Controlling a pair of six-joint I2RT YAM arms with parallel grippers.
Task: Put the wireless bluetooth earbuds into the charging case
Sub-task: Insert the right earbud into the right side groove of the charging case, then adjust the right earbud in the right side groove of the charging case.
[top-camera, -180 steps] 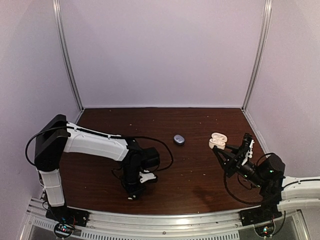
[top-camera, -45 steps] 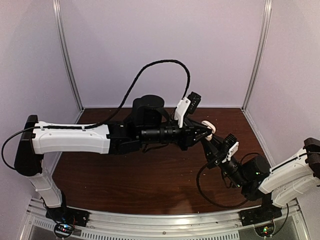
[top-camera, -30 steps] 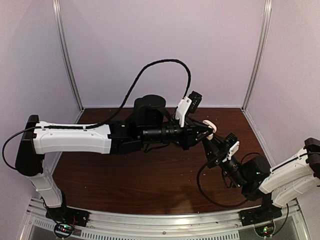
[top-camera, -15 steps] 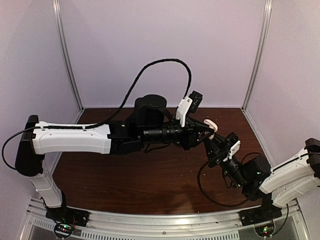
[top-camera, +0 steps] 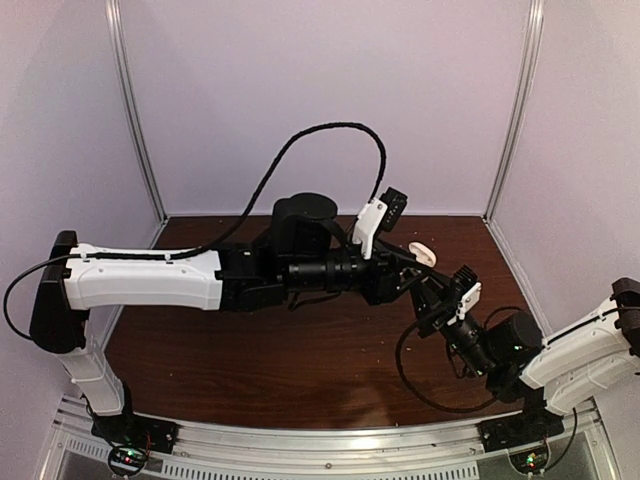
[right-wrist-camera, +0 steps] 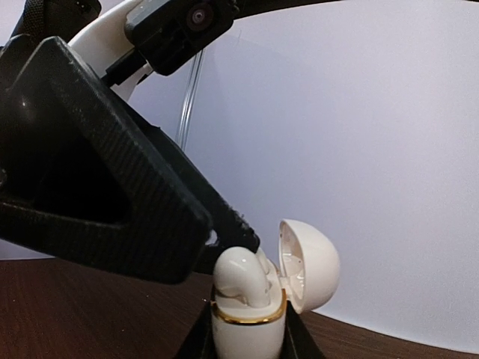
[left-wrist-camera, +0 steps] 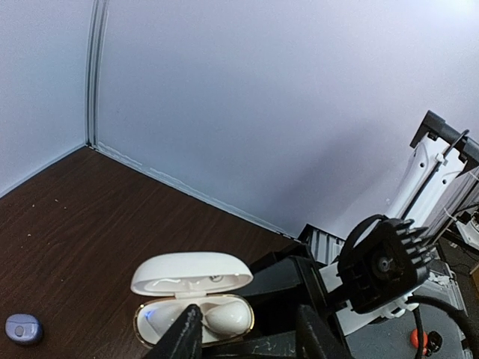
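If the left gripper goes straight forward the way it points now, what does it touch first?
The left gripper would likely meet the open charging case first, held by the right gripper just ahead; exact depth is unclear.

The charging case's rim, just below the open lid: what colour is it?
Gold, a thin band on the white charging case; clearest in the right wrist view.

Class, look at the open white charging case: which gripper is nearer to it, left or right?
Right. The right gripper clamps the charging case by its base between its fingers. The left gripper hovers close beside its open top, fingers apart, not gripping it.
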